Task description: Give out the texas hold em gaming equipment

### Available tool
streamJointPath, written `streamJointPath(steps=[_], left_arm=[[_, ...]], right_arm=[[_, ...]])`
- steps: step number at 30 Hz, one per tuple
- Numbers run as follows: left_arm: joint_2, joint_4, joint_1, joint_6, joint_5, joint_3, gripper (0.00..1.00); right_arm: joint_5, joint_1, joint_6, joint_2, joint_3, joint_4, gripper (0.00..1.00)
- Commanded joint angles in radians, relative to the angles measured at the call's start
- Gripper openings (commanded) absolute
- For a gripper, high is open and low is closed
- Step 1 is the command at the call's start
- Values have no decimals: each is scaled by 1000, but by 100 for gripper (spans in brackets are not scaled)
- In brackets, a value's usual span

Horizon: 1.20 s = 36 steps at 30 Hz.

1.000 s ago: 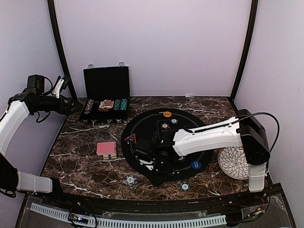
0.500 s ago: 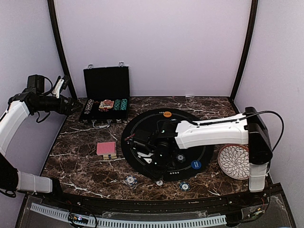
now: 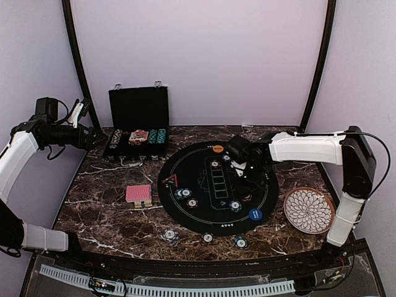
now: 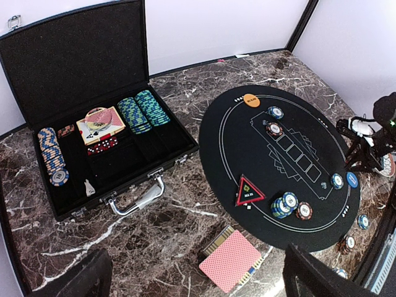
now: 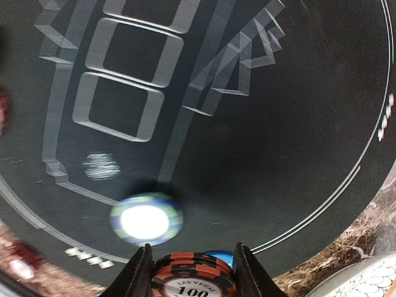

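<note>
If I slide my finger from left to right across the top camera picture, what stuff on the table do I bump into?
red-backed card deck → red triangle token → orange marker disc → blue marker disc → white patterned plate. The open black case sits straight behind the deck, so it has no clear place in the order.

The worktop [image 3: 105, 204] bears one round black mat [image 3: 198, 158], one open black case [image 3: 138, 108], one white patterned plate [image 3: 307, 210] and one loose deck of red-backed cards [image 3: 138, 194]. On the mat lie one orange disc [image 3: 218, 148], one blue disc [image 3: 255, 214], one red triangle token [image 4: 249, 190] and six small chip piles [image 4: 274, 129]; three small chip piles lie off it, and a small stack of orange chips [image 5: 195, 275] sits in the right pincer [image 5: 192, 253]. The case holds three chip rows [image 4: 151, 106] and one card pack [image 4: 102, 124].
</note>
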Motion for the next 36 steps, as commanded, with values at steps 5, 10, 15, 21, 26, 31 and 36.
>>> streamJointPath(steps=[5,10,15,21,26,31,36], left_arm=[[-11,-17,6,10,15,21,99],[-12,-22,6,15,13,18,99],[-16,-27,5,20,10,22,99],[-16,-28,6,23,12,24,99],[-17,-28,6,21,12,24,99],[-21,-27,6,24,10,22,99],[-21,-26,5,21,12,15,99]], right_arm=[[28,-112,-32,70,-78,151,20],[22,-146,-50,126,-71,191,21],[26,-158,-54,160,-63,195,27],[26,-158,-47,149,-106,183,48],[33,-157,-40,113,-120,162,58],[40,-157,-44,88,-131,146,58],[48,-157,-46,85,-84,135,58]])
